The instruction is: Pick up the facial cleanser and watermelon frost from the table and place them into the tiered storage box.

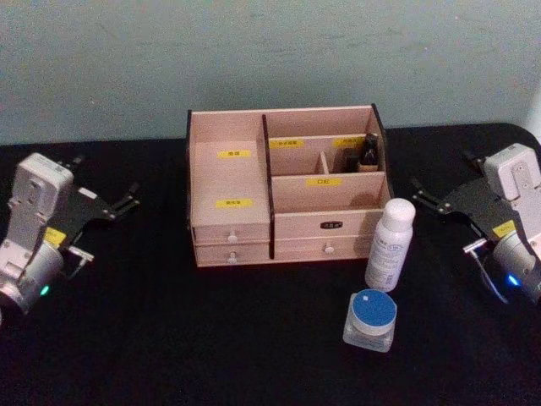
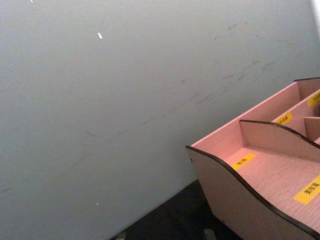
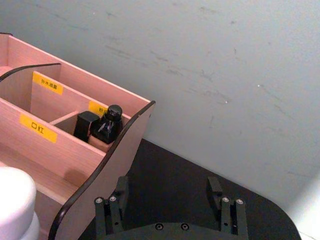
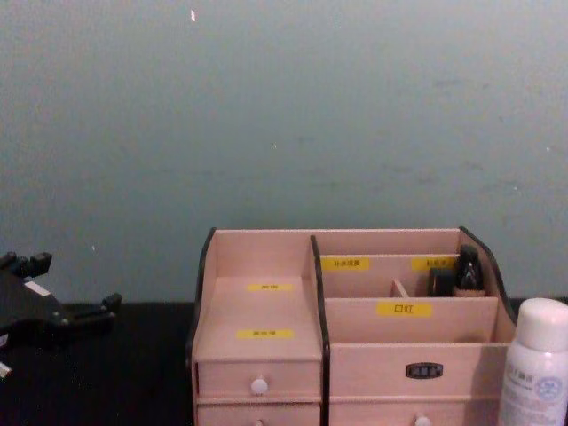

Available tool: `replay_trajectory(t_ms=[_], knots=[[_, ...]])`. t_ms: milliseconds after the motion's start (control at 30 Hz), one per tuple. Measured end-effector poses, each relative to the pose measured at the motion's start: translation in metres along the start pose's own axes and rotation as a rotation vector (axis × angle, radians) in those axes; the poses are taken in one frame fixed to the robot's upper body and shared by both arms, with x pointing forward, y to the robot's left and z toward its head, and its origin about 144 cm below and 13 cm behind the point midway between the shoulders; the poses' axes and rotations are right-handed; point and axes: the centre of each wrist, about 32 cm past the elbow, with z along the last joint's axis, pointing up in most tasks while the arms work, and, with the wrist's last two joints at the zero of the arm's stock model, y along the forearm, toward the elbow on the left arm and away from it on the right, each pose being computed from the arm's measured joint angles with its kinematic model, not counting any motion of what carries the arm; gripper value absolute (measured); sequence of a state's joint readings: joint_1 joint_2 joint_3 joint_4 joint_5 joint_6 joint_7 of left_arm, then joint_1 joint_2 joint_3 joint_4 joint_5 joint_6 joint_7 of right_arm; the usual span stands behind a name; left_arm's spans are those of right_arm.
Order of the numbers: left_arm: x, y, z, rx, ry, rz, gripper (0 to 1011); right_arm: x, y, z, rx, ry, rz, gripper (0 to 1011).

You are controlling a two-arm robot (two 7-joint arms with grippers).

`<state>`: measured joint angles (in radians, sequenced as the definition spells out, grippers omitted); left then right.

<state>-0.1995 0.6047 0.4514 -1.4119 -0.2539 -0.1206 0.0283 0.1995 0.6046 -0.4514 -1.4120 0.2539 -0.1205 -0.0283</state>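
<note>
The right hand (image 1: 440, 171) hangs over the right side of the desk (image 1: 169, 347), fingers spread wide and holding nothing. The left hand (image 1: 106, 178) mirrors it on the left, also wide and empty, well apart from everything.

Nearest the right hand stands the cleanser (image 1: 390, 244), which I take to be the tall white bottle with a rounded cap and faint blue print. It is upright, just beside the near right corner of the box (image 1: 228, 173). Nearer still, and close to it, sits the jar (image 1: 370, 318), squat and clear with a round blue lid, probably the frost. Neither is in the box yet.

The main risk is the bottle: narrow, smooth and top-heavy in look. A finger that brushes it on the way in could tip it against the box or down onto the jar. The two stand close together, so wide fingers closing on one may nudge the other. The far right compartment already holds dark bottles (image 1: 369, 150), so dropping an item there could jam.
</note>
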Motion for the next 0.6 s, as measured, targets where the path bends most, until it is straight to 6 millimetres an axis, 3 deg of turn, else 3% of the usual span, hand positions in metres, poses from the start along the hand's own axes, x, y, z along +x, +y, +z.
replay_trajectory(t_ms=[600], knots=[[0.0, 0.0, 0.0, 0.0, 0.0, 0.0, 1001, 0.0, 0.0, 0.0, 0.0, 0.0, 0.0, 1000]])
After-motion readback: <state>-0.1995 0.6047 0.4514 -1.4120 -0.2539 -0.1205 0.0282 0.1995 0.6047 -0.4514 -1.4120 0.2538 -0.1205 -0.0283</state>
